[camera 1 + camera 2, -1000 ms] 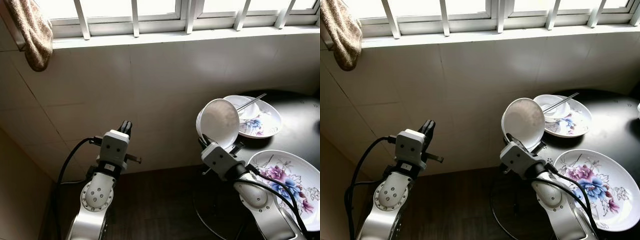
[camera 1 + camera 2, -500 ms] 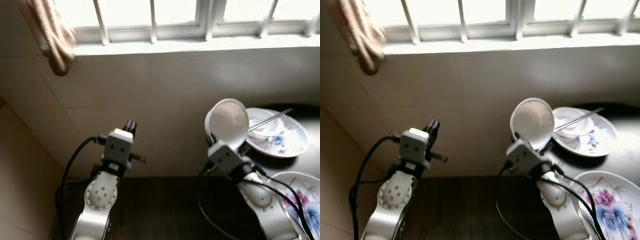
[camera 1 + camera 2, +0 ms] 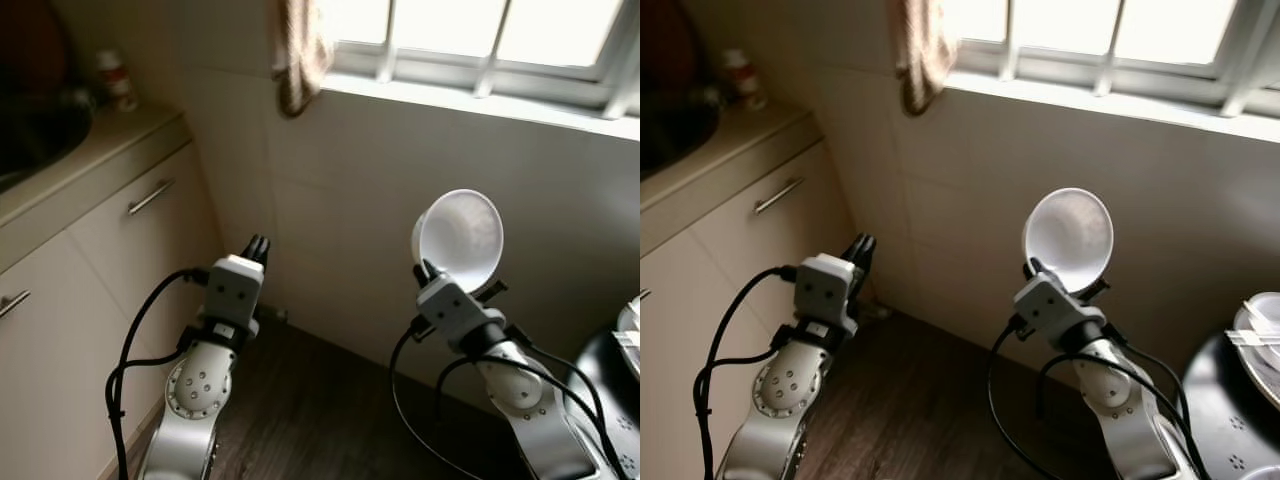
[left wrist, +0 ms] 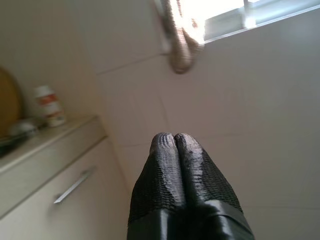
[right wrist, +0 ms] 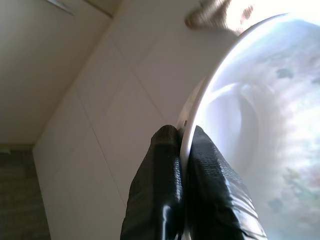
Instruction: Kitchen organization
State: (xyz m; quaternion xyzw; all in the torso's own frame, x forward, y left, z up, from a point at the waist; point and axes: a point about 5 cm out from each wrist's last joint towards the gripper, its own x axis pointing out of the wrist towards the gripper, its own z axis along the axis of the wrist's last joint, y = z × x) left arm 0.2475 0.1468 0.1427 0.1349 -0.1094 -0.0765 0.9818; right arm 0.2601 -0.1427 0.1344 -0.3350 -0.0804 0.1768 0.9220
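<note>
My right gripper (image 3: 432, 272) is shut on the rim of a white bowl (image 3: 462, 239), held up on edge in front of the tiled wall below the window. In the right wrist view the two black fingers (image 5: 165, 170) pinch the thin bowl rim (image 5: 200, 107) between them. My left gripper (image 3: 257, 246) is raised at the left, shut with nothing in it; its fingers (image 4: 175, 165) press together and point towards the wall and a cabinet.
A beige counter (image 3: 95, 150) with cabinet doors and a metal handle (image 3: 150, 196) runs along the left, with a small bottle (image 3: 117, 79) on it. A towel (image 3: 300, 50) hangs by the window. A black table edge (image 3: 1230, 400) with a plate (image 3: 1265, 330) is at right. Dark wood floor lies below.
The camera has swung to the left: the table and flowered plates slid out to the right and the counter came into view. Both arms keep their pose, the bowl still held.
</note>
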